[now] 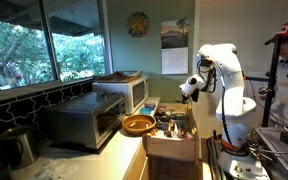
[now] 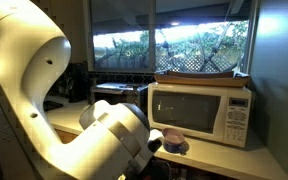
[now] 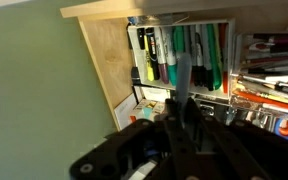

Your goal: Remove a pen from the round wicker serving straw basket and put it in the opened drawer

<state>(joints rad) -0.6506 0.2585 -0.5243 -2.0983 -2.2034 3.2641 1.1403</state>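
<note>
1. The claw (image 1: 191, 88) hangs in the air above the open drawer (image 1: 172, 150), at the end of the single white arm (image 1: 229, 90) on the right of the scene.
2. The claw stands only slightly open. In the wrist view its dark fingers are only a blur along the bottom edge. A slim grey shaft (image 3: 184, 78) rises from between them. It may be a pen in its grip or part of the claw itself, and I won't guess.
3. The basket (image 1: 138, 130) sits on the counter (image 1: 104, 152) just left of the drawer and lower than the claw. In an exterior view it is too small for me to pick out any pen inside it.
4. The relation that counts is that the drawer lies straight beneath the claw, while the basket is down and to the left. The wrist view looks into a compartment of markers (image 3: 179, 45) lying side by side, their long axes roughly in line with the grey shaft.
5. My judgement: if a pen is held, I need a short descent and a release along that compartment. If not, I swing left and down to the basket.
</note>
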